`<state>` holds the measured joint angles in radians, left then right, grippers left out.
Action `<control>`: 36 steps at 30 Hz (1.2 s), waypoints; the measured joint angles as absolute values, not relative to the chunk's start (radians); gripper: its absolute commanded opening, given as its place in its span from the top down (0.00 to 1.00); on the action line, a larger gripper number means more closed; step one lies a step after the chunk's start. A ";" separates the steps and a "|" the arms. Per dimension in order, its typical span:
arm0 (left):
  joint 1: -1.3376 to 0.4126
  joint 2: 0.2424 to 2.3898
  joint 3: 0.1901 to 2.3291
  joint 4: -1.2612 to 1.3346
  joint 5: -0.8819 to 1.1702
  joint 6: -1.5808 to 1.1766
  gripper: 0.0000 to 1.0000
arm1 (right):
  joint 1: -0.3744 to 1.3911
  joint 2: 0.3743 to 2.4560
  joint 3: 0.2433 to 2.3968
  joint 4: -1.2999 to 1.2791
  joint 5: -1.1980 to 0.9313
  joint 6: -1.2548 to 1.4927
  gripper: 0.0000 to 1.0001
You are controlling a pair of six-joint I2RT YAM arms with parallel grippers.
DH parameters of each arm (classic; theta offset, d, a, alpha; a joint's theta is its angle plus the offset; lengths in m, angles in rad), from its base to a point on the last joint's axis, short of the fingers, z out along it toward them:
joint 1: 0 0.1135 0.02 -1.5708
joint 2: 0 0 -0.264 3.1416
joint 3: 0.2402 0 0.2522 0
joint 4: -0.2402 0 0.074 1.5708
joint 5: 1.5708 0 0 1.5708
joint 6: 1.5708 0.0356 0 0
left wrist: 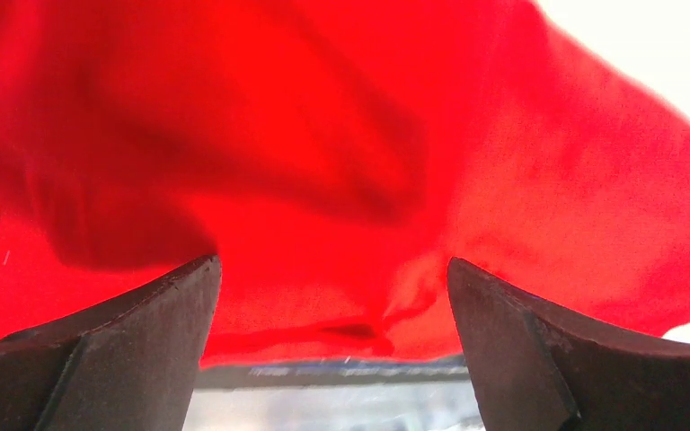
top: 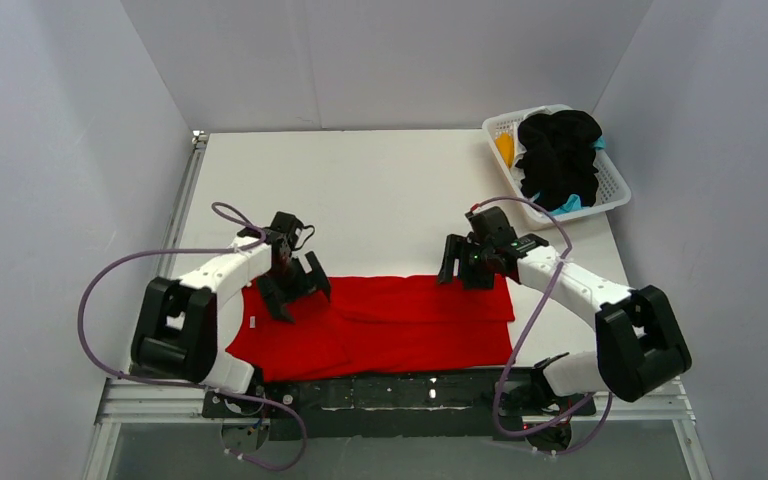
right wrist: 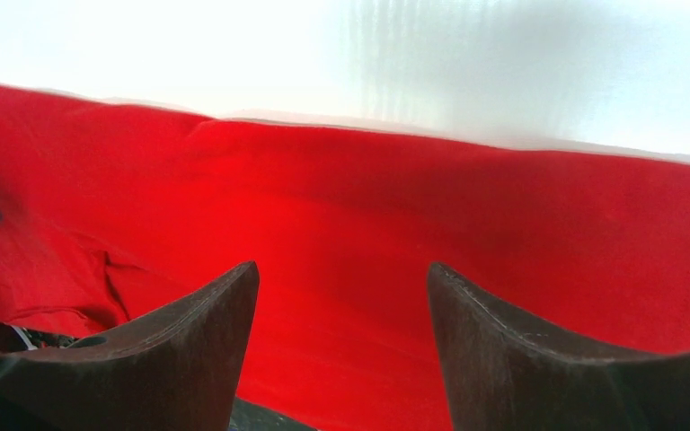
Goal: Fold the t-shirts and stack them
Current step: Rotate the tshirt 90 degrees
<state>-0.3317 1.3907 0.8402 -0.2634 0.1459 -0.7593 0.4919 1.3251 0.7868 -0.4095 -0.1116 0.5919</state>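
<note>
Red shirt (top: 390,325) lies flat on the desk (top: 380,190), along the near edge between the two arms. It's spread wide left to right. A folded layer shows across its far middle, and there's some bunching on the left side.

Left hand (top: 297,290): jaws wide apart, nothing between them. It sits over the left part of the red shirt, low to the cloth. In the left wrist view the left hand (left wrist: 332,262) looks straight onto wrinkled red shirt (left wrist: 341,153), which fills nearly the whole frame. I can't tell whether the tips touch the cloth.

Right hand (top: 463,270): jaws apart, holding nothing. It's at the far right edge of the red shirt. In the right wrist view the right hand (right wrist: 343,267) is above smooth red shirt (right wrist: 413,215), with bare desk (right wrist: 413,63) just beyond the cloth's far edge.

The basket (top: 615,185) is at the far right corner of the desk, well apart from both hands. It holds a black shirt (top: 558,155) heaped on top. An orange-yellow shirt (top: 505,148) shows at its left side, and a teal shirt (top: 570,203) peeks out at the near side.
</note>
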 measured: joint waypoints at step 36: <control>-0.438 2.899 2.657 0.408 0.294 -1.245 0.02 | 0.957 1.784 1.182 -0.529 -0.293 0.250 0.29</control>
